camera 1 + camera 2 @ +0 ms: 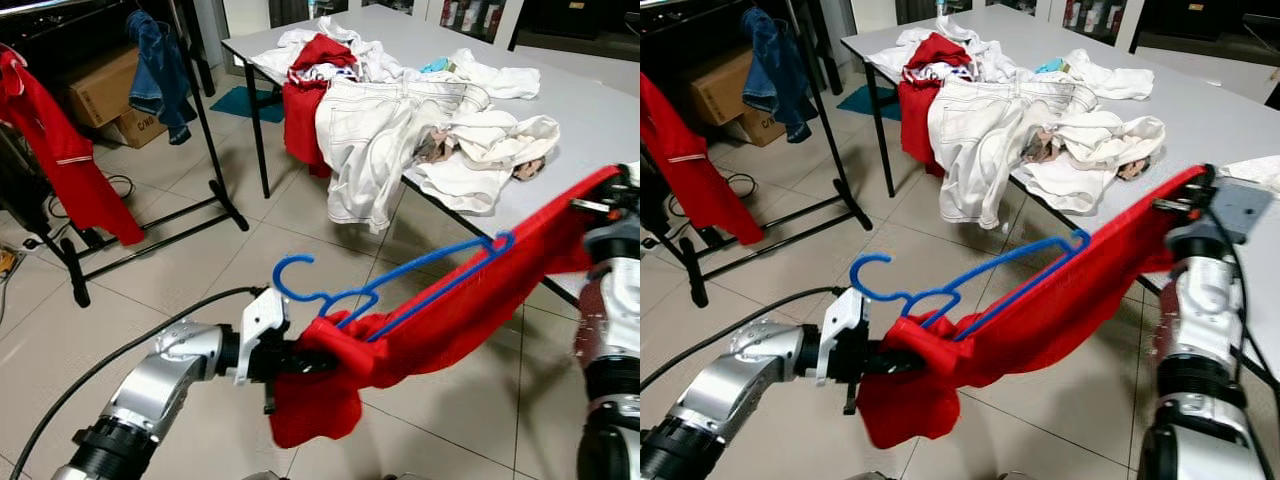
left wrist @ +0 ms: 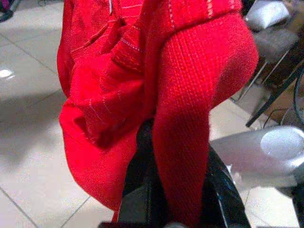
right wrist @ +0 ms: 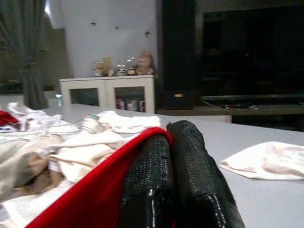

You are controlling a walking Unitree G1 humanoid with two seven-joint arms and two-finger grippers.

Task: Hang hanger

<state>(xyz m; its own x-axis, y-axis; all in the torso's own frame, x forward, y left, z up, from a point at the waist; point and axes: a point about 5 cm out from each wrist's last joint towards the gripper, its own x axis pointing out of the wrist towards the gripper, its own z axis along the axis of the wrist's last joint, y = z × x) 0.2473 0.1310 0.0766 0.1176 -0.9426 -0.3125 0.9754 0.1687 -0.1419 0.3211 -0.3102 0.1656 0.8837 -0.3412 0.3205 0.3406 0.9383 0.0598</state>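
Note:
A red knit garment (image 1: 440,310) stretches between my two grippers above the tiled floor. A blue plastic hanger (image 1: 380,285) sits partly inside it, hook sticking out toward the left. My left gripper (image 1: 305,358) is shut on one bunched end of the red garment (image 2: 180,118). My right gripper (image 3: 178,161) is shut on the other end, a red edge (image 3: 95,190) pinched between its black fingers (image 3: 199,180), near the table's edge. A black clothes rack (image 1: 205,120) stands at the back left with a red shirt (image 1: 60,150) and a blue denim piece (image 1: 160,65) hanging on it.
A grey table (image 1: 590,110) at the right carries a heap of white and red laundry (image 1: 400,110), some drooping over its edge. Cardboard boxes (image 1: 105,90) sit behind the rack. A black cable (image 1: 130,345) trails along my left arm over the floor.

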